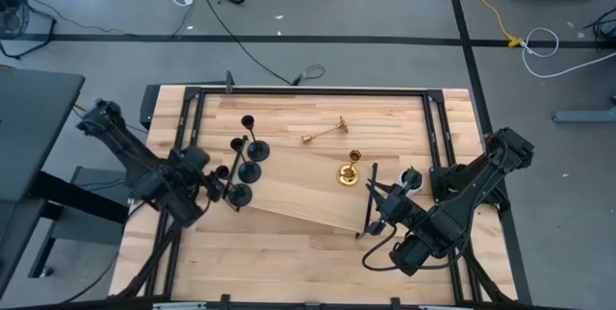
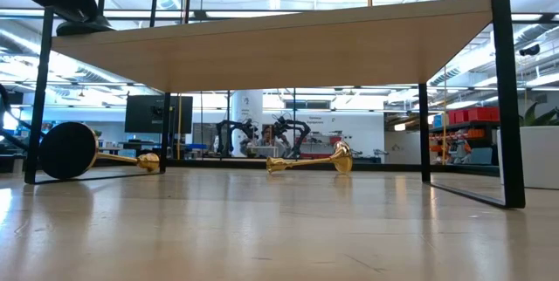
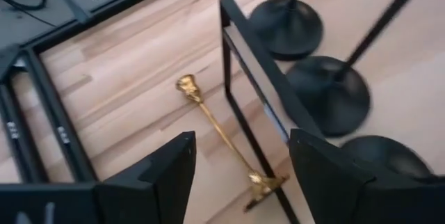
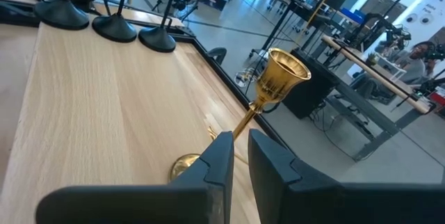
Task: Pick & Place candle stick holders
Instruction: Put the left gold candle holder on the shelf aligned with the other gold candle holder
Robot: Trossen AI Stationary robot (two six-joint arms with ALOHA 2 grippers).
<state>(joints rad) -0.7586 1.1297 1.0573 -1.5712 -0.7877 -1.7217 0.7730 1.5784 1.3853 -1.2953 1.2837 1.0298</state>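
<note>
Up on the raised board (image 1: 289, 199), black candle stick holders (image 1: 249, 170) stand beside the spread left gripper (image 1: 223, 191); one gold holder (image 1: 349, 172) stands near the nearly pressed-together, empty right gripper (image 1: 373, 216); another gold one (image 1: 327, 133) lies on the table (image 1: 318, 262).

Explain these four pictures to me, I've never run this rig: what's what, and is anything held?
Two dark robot arms work at a wooden table. One picture looks straight down, one looks level across the tabletop, and two look out from the arms' wrists. A raised board carries standing black candlesticks and an upright gold candlestick; another gold one lies on its side. The left fingers are open and empty, near the black ones. The right arm sits just to the right of the upright gold one.
</note>
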